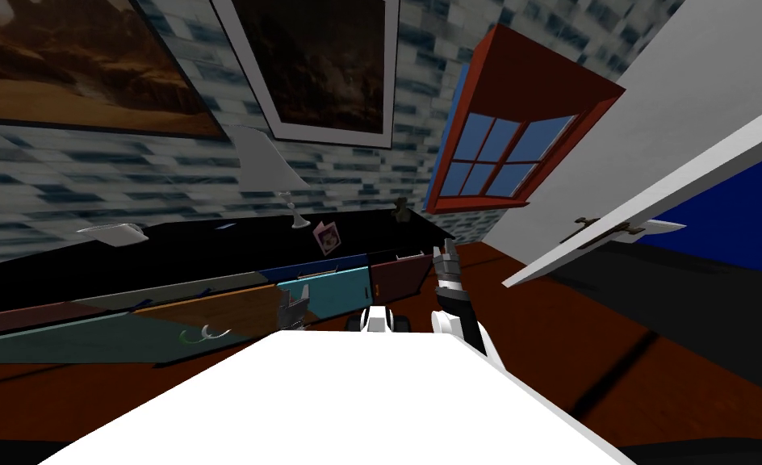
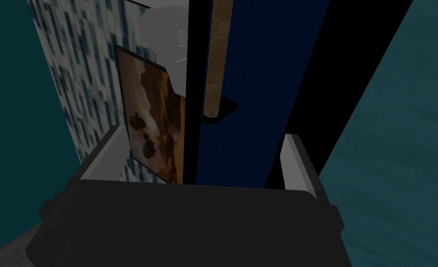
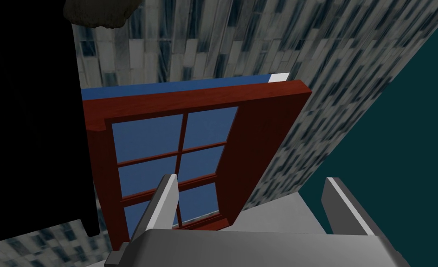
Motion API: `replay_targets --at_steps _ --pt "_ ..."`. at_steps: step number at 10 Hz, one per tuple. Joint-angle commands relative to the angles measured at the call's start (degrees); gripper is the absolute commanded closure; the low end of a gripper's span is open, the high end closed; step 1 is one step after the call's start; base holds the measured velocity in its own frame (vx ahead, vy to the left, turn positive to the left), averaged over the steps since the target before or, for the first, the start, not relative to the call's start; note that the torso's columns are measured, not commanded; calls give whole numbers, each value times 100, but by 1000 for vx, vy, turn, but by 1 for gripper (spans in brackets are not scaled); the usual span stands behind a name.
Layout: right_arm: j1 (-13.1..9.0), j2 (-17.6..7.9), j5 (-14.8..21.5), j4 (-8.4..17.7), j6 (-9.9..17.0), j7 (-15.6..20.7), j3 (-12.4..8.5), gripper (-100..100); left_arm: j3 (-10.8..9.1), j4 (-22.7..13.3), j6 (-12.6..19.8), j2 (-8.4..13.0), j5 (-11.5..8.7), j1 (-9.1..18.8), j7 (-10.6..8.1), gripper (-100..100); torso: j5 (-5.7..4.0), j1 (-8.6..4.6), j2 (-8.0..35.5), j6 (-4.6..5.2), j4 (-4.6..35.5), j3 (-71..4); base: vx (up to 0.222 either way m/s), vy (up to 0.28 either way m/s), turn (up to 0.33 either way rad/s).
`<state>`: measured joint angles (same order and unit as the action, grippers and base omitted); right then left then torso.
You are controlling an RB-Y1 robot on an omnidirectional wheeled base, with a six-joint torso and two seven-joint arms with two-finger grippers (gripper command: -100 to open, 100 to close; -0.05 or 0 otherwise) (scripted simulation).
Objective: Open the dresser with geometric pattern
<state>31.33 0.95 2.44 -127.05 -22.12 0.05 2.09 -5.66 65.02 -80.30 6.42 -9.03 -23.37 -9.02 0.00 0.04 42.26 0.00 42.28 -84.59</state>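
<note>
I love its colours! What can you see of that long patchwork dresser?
The dresser is long and low, against the tiled wall. Its top is black; its front is slanting patches of dark red, teal, wood brown, navy, turquoise and maroon. A lamp and a photo stand on it. My open left pincer is at its navy panel, by a wood-coloured bar handle.

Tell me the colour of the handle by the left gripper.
Tan handle on a dark blue front; left wrist view shows it best.
</note>
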Motion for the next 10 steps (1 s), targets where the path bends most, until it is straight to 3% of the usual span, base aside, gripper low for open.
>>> replay_targets --at_steps 1,2,3,4,10 --pt "0 0 0 0 0 0 0 0 -17 -280 -188 56 -34 51 -27 -100 0 -2 3 0 1 2 84 -50 0" --pt "0 0 0 0 0 0 0 0 -9 -214 -138 32 -21 44 -11 -100 -1 -3 6 0 2 4 38 -22 3" --pt "-1 0 0 0 0 0 0 0 -134 -325 65 70 -88 332 78 -100 1 4 18 0 4 10 -77 -28 -144" --pt "-3 0 0 0 0 0 1 0 -134 -325 65 70 -88 360 78 -100 1 -2 43 3 11 26 -108 -3 -95" --pt "-3 0 0 0 1 0 0 0 -506 -629 713 178 -282 1305 354 -100 -1 -4 -2 0 0 -1 -116 2 -101"
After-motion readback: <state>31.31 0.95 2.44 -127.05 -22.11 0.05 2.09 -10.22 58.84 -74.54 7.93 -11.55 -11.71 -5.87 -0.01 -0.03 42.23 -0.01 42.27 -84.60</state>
